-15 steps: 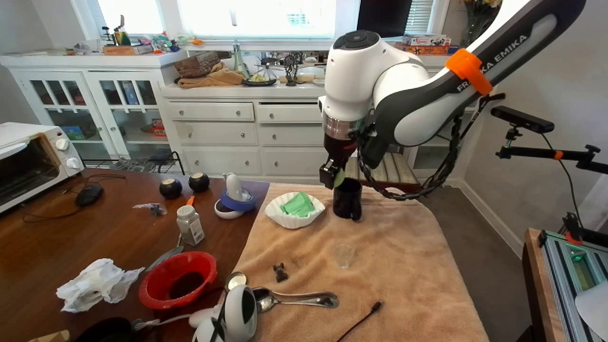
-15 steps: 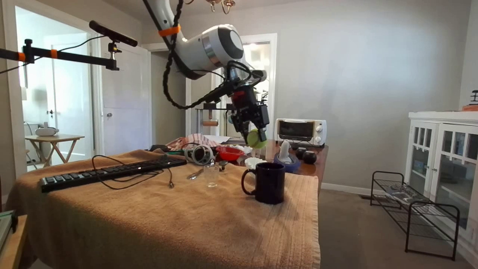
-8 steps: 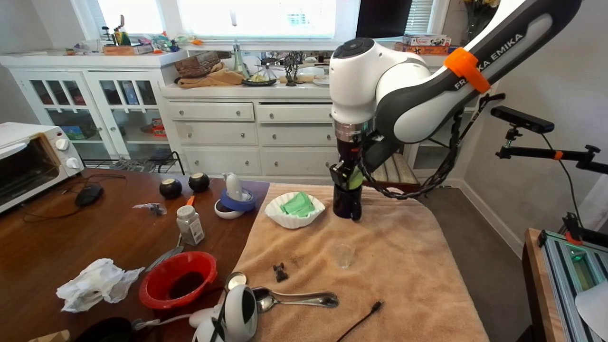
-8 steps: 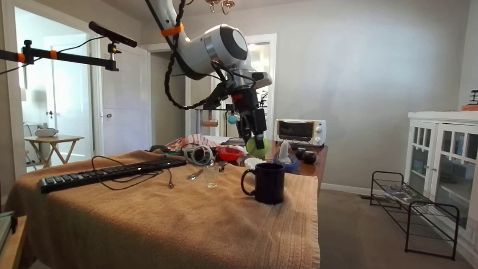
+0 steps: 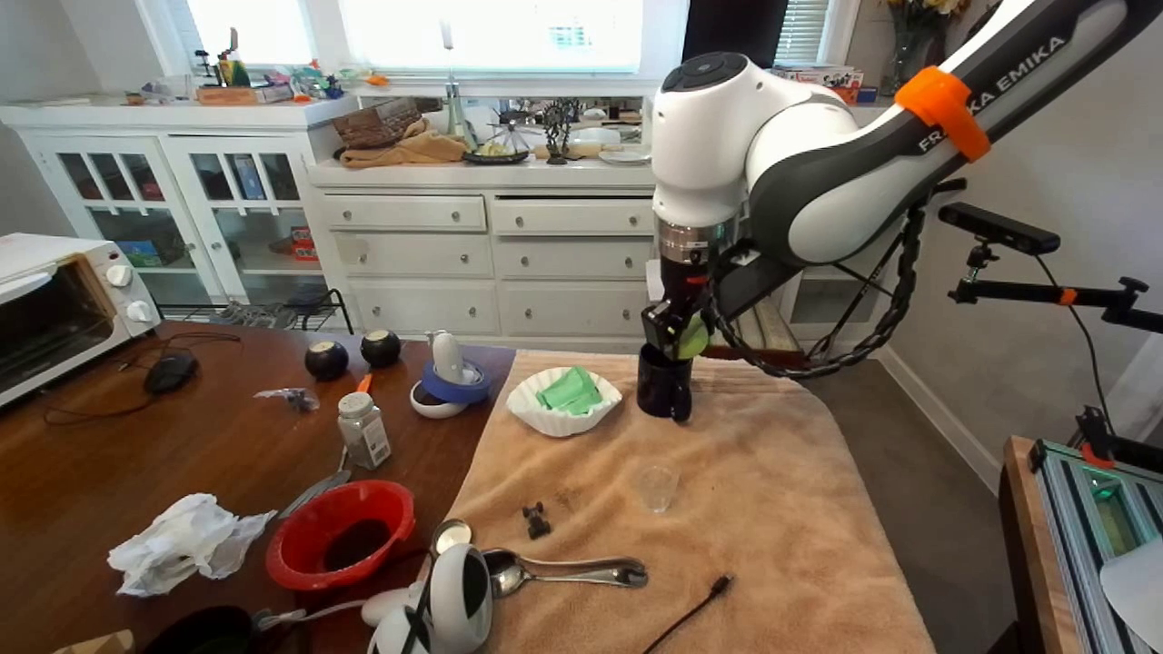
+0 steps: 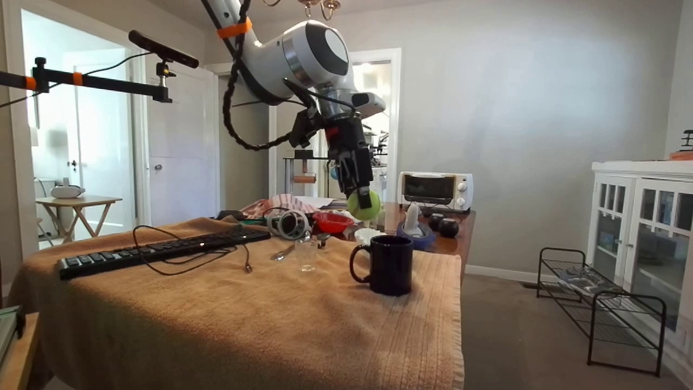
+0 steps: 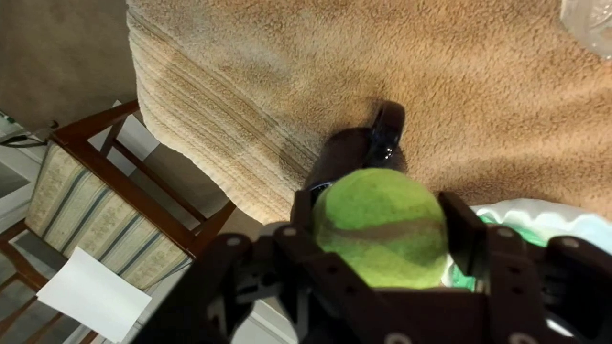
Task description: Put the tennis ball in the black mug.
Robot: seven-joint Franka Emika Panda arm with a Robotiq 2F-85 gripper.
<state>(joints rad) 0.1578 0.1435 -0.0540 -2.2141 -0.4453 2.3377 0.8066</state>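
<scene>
Between my jaws, which pinch it from both sides, I have the tennis ball (image 7: 381, 228), held in the air. Past it in the wrist view stands the black mug (image 7: 342, 150), partly hidden by the ball, its handle (image 7: 389, 122) showing beyond. The offset is what I care about: in an exterior view the ball sits above the rim (image 6: 391, 239), apart from it and over toward the handle side, so I judge it not yet centred on the mouth. I'd shift away from the handle before lowering, since the fit looks snug. The mug is upright on the towel (image 5: 754, 509) that covers part of the counter (image 5: 209, 445), with the coffee filter (image 5: 554, 424) just beside it.
</scene>
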